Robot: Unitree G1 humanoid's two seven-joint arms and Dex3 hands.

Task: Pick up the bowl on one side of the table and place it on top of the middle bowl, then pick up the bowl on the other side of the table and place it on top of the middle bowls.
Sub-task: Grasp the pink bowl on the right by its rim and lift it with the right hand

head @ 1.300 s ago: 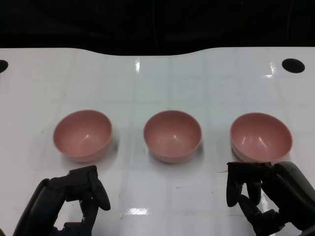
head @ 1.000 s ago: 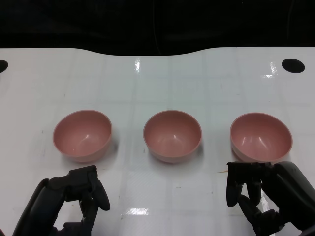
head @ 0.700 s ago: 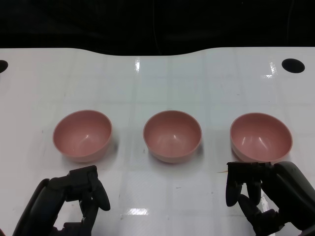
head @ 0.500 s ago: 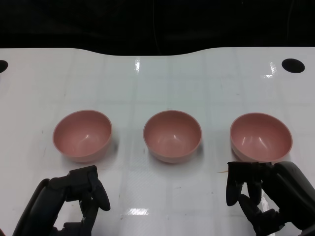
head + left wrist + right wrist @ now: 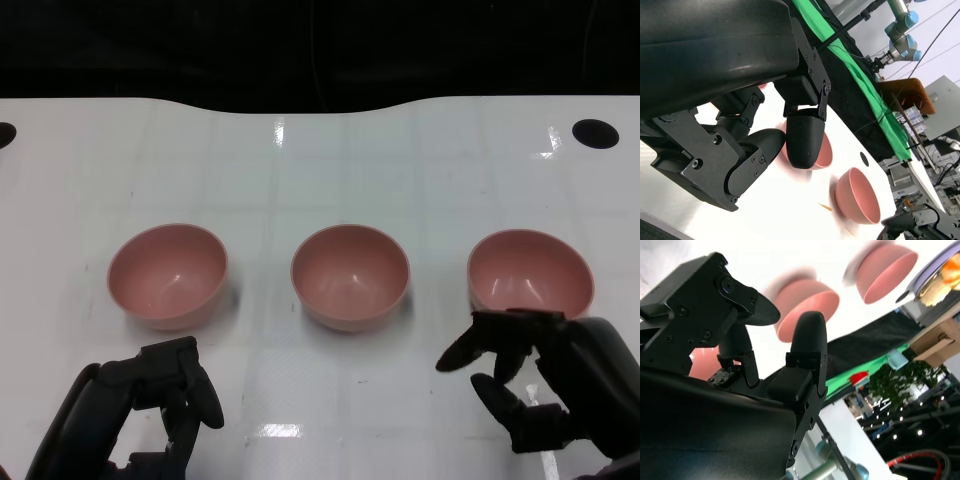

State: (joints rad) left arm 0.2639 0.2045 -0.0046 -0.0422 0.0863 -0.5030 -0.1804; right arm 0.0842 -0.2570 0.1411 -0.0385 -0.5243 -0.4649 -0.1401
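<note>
My right hand [image 5: 535, 385], fingers spread and empty, sits just at six o'clock of the right bowl [image 5: 530, 280]; I should straddle its near rim squarely before pinching.

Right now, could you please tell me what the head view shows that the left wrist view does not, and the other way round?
Only the head view shows all three pink bowls in a row: the left bowl, the middle bowl and the right bowl, plus the right hand with its fingers apart just in front of the right bowl. Only the left wrist view shows the room past the table: a green cloth and a robot arm in the background. Both show the left hand, holding nothing, and the white table.
</note>
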